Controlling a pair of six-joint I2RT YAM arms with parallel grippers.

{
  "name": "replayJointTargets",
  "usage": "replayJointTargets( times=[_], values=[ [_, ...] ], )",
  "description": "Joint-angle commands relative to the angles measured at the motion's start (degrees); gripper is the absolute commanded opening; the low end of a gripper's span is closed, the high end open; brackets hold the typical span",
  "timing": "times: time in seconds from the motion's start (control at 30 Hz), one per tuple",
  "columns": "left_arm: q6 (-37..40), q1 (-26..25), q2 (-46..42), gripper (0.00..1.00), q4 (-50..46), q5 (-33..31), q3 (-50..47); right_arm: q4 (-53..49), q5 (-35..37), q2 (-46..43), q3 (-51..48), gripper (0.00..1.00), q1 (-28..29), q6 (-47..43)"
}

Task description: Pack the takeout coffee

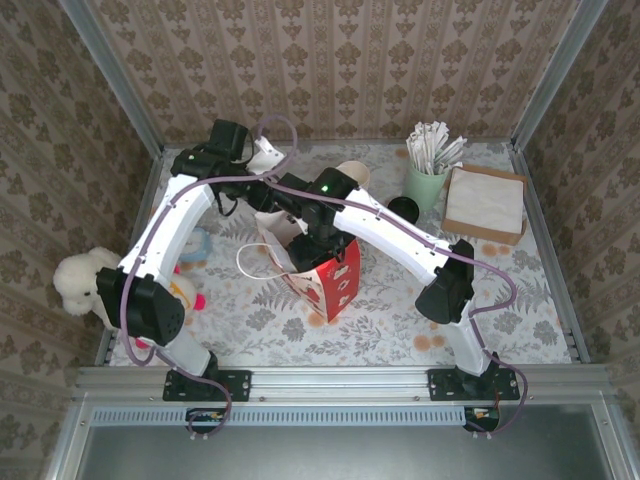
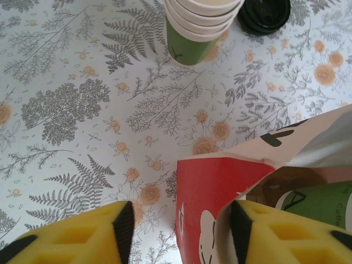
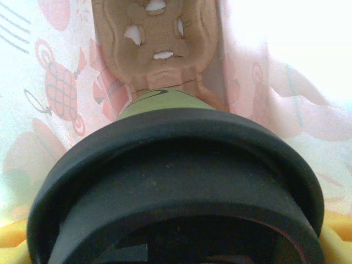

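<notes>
At the far left of the surface (image 1: pixel 480 300) a fluffy cream plush toy (image 1: pixel 82 282) sits against the rail, partly overlapped by my left arm; my left tool (image 2: pixel 181 228) shows two yellow foam fingers (image 2: pixel 71 239) cut off at the bottom edge of its wrist view, their black pads standing apart with a plain gap between. The paper bag (image 2: pixel 206 187) rises into that gap, its rim just beside the right-hand pad; I cannot tell whether that pad touches it. Beyond, the stack of cups (image 2: pixel 192 22) and a loose black lid (image 2: pixel 264 14) are both clipped by the top edge.

The surface carries a covering printed with grey ferns and orange flowers; the bag is red and white paper with a thin looped handle; inside it lies a brown moulded-pulp carrier (image 3: pixel 154 49), rough and pierced with holes.

The takeout coffee (image 3: pixel 176 181) is down inside the bag, over that carrier; its round black plastic lid looms before my right wrist camera and hides most of the olive-green paper body; from the left wrist I see a green slice with its lettering cut short. My right tool (image 3: pixel 176 245) holds it, a sliver of yellow foam pressed at each side of the lid. Further right stand a mint cup (image 1: pixel 425 188) of paper-wrapped sticks and a brown tray of pale napkins (image 1: pixel 485 200).
</notes>
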Motion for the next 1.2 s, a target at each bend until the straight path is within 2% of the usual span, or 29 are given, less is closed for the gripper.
replayJointTargets(
  times=[0.0,0.1,0.27,0.6,1.17],
  values=[
    [-1.1,0.1,-0.7,0.41,-0.4,0.7,0.1,-0.3,-0.2,-0.3,-1.1,0.66,0.7,-0.6],
    [-2.0,0.0,-1.6,0.30,0.1,1.8,-0.8,-0.4,0.3,-0.3,-1.3,0.66,0.8,-1.4],
    [-3.5,0.0,-2.3,0.19,0.0,1.1,-1.9,-0.4,1.2,-0.6,-1.6,0.66,0.9,-2.2],
    [-3.8,-0.1,-3.2,0.00,0.6,1.8,-3.0,-2.0,1.0,0.3,-1.3,0.65,0.9,-2.3],
    [-4.9,0.5,-3.0,0.00,0.9,3.7,-3.4,-1.0,1.8,2.3,-2.5,0.65,0.9,-2.8]
  ],
)
